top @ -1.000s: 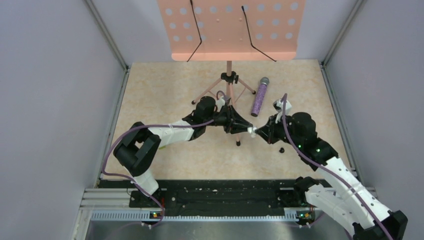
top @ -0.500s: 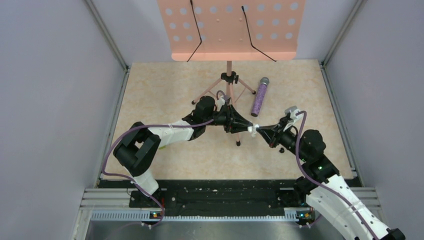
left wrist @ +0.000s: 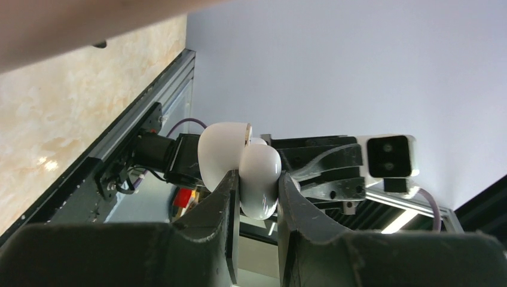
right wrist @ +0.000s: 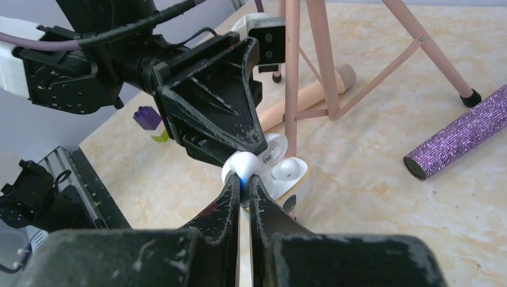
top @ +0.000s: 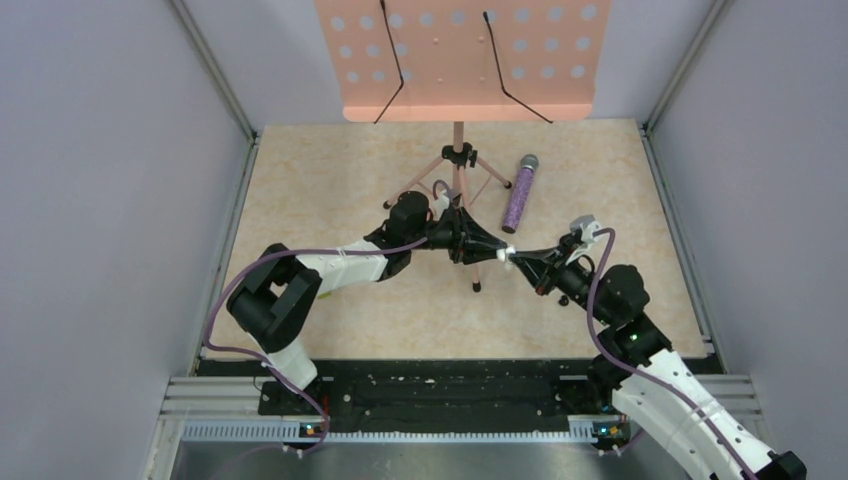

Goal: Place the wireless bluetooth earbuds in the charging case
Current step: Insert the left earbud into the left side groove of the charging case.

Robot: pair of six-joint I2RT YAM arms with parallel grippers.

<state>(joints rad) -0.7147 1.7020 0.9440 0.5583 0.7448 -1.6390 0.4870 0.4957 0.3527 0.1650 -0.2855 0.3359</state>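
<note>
Left gripper (left wrist: 257, 188) is clamping the open charging case (right wrist: 293, 182), first earbud (right wrist: 286, 169) apparently in, while right gripper (right wrist: 244, 182) is pinching the second earbud (right wrist: 242, 164) at its three o'clock, unseated.

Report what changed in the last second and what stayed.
The right arm swung its elbow back and outward; the right pincer, shut on an earbud, edged slightly farther away, at the charging case. The left pincer holding the case and the microphone stayed.
</note>
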